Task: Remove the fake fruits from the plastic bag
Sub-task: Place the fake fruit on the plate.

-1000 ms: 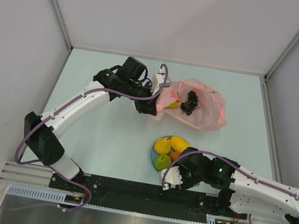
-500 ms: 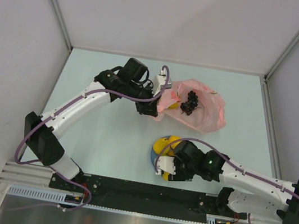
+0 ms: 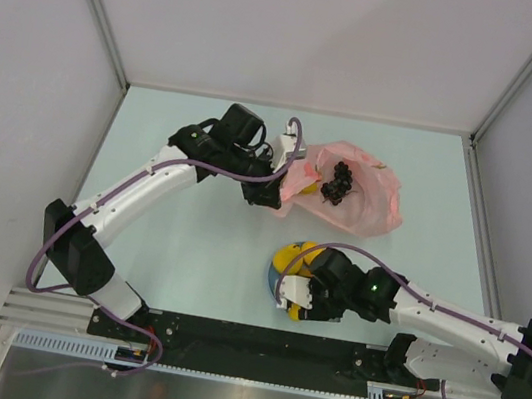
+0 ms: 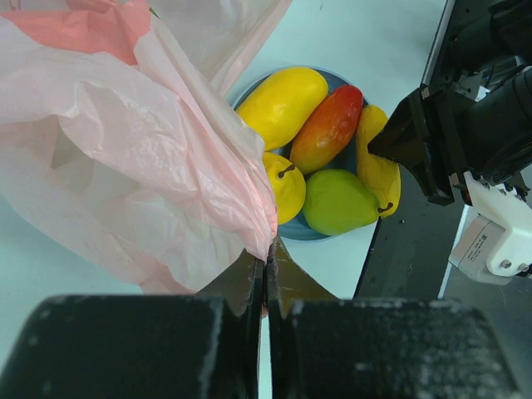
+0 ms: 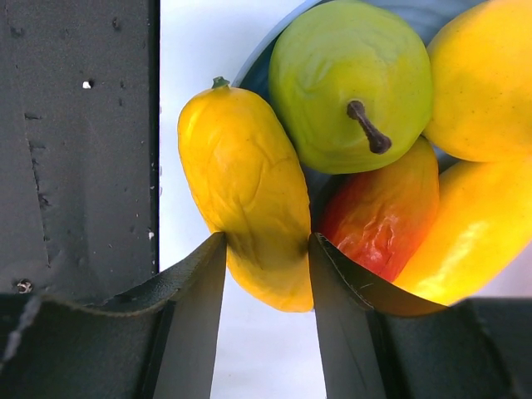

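While left gripper (image 4: 266, 259) pinches plastic bag (image 4: 125, 150), right gripper (image 5: 268, 243) clasps yellow fruit (image 5: 241, 179), stem pointing away.

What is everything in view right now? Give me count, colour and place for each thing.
bag: one, pink, far middle of table
grapes: one bunch, dark, inside bag
plate: one, blue, near middle of table
yellow mango: one, on plate
red mango: one, red-orange, on plate
yellow pear: one, on plate
green pear: one, on plate
long yellow fruit: one, at plate's edge
table: one, pale blue
left tool: one, black, pinching bag's edge
right tool: one, black, closed around long yellow fruit
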`<state>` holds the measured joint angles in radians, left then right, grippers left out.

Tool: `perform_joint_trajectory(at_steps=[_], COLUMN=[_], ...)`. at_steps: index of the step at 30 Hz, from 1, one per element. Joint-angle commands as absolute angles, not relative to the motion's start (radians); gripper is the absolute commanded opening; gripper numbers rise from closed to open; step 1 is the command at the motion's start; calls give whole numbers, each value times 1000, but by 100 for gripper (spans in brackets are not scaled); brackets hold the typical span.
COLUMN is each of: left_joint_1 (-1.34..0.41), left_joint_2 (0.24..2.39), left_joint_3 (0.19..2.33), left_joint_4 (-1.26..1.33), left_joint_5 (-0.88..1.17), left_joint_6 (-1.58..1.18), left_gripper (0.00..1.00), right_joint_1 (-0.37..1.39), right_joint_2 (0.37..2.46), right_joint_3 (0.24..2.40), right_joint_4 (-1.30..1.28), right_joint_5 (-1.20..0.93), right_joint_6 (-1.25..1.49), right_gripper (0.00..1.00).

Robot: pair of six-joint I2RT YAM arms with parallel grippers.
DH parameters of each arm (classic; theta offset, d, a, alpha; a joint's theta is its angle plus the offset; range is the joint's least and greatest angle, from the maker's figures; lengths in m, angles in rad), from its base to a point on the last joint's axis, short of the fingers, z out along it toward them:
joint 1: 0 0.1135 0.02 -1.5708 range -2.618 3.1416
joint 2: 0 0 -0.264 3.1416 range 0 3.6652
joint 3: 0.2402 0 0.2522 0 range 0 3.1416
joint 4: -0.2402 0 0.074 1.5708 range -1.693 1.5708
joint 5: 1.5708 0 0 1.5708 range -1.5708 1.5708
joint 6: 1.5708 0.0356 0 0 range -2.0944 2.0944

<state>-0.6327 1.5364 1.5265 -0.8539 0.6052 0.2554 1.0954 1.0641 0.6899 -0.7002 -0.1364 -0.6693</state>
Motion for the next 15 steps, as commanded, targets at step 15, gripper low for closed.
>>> perform_joint_trajectory(at_steps=[15], left_joint_1=[-644], left_joint_2=[1551], left_joint_3=[1574], left_joint_4=[-850], left_joint_5=[638], left_joint_6=[258], left_gripper=[2], right_joint_1=[781], right_joint_2=[864], right_joint_3=[972], right_joint_4=[-818], right_joint_5=[-72], right_joint_6=[-689], right_gripper=[69])
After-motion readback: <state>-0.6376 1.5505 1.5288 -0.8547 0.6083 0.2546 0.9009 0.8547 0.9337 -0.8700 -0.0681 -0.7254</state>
